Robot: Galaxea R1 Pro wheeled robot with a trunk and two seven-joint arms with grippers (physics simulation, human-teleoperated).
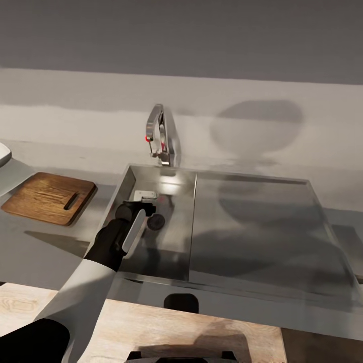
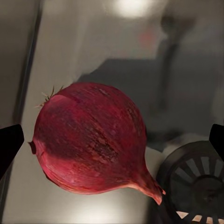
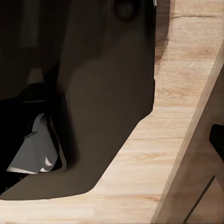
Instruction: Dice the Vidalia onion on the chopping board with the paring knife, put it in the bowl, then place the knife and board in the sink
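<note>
Left tool [image 1: 142, 210] is seen lowered into the sink [image 1: 186, 252] basin at centre-left of the head view, fingers spread and nothing gripped. In the left wrist view the Vidalia onion [image 2: 91, 140] is centred between the two dark fingertips [image 2: 9, 144], which sit at the left and right frame edges, clear of the skin on both sides. Onion is lying on the basin floor, tapered tip pointed at the round drain [image 2: 196, 184] in the lower right, close to it. Handling judged: firm, light, rounded, papery glossy skin, so slip or roll is likely under an off-centre squeeze. Grip is best taken across the widest part of the bulb, not on the tip or root tuft. Chopping board [image 1: 49, 196] is seen on the worktop [image 1: 50, 252] at mid-left, well apart from the sink; tap [image 1: 161, 133] stands behind the basin. Right tool state cannot be told: right wrist view shows pale wood floor [image 3: 163, 154] and dark robot body parts.
</note>
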